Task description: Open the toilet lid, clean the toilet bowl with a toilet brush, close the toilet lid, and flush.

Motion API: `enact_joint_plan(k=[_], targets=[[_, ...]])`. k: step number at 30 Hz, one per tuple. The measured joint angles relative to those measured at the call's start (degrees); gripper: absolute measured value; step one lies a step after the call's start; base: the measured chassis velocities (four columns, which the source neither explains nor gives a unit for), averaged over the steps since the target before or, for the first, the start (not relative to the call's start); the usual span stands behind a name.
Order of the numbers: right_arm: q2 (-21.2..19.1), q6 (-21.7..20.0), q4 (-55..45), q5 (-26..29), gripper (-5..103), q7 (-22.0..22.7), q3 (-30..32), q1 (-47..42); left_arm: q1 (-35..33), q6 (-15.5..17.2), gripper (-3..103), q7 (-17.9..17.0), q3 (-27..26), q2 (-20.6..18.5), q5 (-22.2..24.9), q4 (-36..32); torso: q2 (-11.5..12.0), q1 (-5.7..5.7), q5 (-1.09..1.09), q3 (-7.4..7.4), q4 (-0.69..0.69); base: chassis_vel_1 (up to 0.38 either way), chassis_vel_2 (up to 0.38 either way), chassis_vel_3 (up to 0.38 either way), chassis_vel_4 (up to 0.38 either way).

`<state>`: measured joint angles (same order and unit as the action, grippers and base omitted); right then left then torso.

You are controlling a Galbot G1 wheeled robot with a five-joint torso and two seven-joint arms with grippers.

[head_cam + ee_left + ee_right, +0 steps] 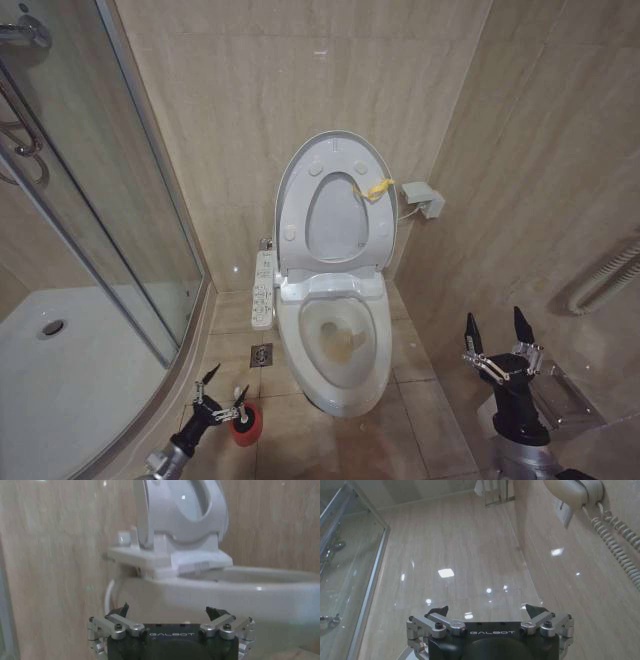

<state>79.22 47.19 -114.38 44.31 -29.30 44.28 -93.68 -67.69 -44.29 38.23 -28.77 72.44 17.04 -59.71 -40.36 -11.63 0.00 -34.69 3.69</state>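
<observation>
Lid-opening step is judged done: the toilet lid [333, 205] is seen raised upright against the back wall, yellow tag [376, 188] at its edge, seat ring lifted with it. The toilet bowl [335, 352] is exposed, and a yellowish-brown stain [343, 343] is visible inside, so cleaning is judged not yet done. Closing and flushing are left as well.

The toilet brush is taken to sit in the red holder [247, 423] on the floor, beside the bowl on the robot's left; the white handle itself can be made out. The left hand [224, 395] is placed low, just beside the holder, fingers spread apart, nothing gripped. Whether it touches the holder cannot be told. In the left wrist view the same left hand [169, 612] is seen open and empty, facing the bowl's side.

The right hand [496, 330] is held idle to the right of the toilet, fingers wide apart, nothing held; it is open in the right wrist view [487, 609] too.

Writing: "GALBOT" is read on both hand bodies in the wrist views. The button panel [262, 289] beside the seat carries marks too small to be read.
</observation>
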Motion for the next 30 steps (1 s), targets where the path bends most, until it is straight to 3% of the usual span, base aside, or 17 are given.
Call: enact_joint_plan(k=[4, 12, 23, 24, 29, 30], targets=[[-0.3, 0.0, 0.0, -0.6, 100, 1.1, -0.8, 0.5, 2.6, 0.4, 100, -0.7, 0.9, 2.0, -1.0, 5.8, 0.0, 0.00, 0.01, 0.00, -0.03, 0.000, 0.000, 0.000, 0.000], [-0.9, 0.0, 0.8, -0.5, 100, 1.2, 0.2, 0.9, 3.0, 0.6, 100, -4.6, 0.8, 3.4, -3.8, 8.1, 0.0, 0.00, 0.00, 0.00, -0.02, 0.000, 0.000, 0.000, 0.000], [-0.6, 0.0, 1.2, -0.9, 100, 1.0, -0.8, 1.3, 1.8, 0.7, 100, -3.6, 0.1, 3.5, -4.3, 7.7, 0.0, 0.00, 0.00, 0.00, -0.02, 0.000, 0.000, 0.000, 0.000], [-0.7, 0.0, 1.3, -0.9, 100, 1.0, -0.8, 1.3, 1.5, 0.7, 80, -3.5, 0.0, 3.5, -4.3, 7.3, 0.0, 0.00, 0.00, 0.00, -0.02, 0.000, 0.000, 0.000, 0.000], [-0.7, 0.0, 1.4, -0.9, 100, 0.8, -0.8, 0.9, 0.6, 0.6, 80, -3.3, -0.4, 3.3, -4.2, 6.6, 0.0, 0.00, 0.01, 0.00, -0.02, 0.000, 0.000, 0.000, 0.000], [-0.6, 0.0, 1.4, -0.8, 100, 0.7, -0.8, 0.8, 0.5, 0.5, 53, -3.3, -0.5, 3.4, -4.1, 6.6, 0.0, 0.00, 0.01, 0.00, -0.02, 0.000, 0.000, 0.000, 0.000]])
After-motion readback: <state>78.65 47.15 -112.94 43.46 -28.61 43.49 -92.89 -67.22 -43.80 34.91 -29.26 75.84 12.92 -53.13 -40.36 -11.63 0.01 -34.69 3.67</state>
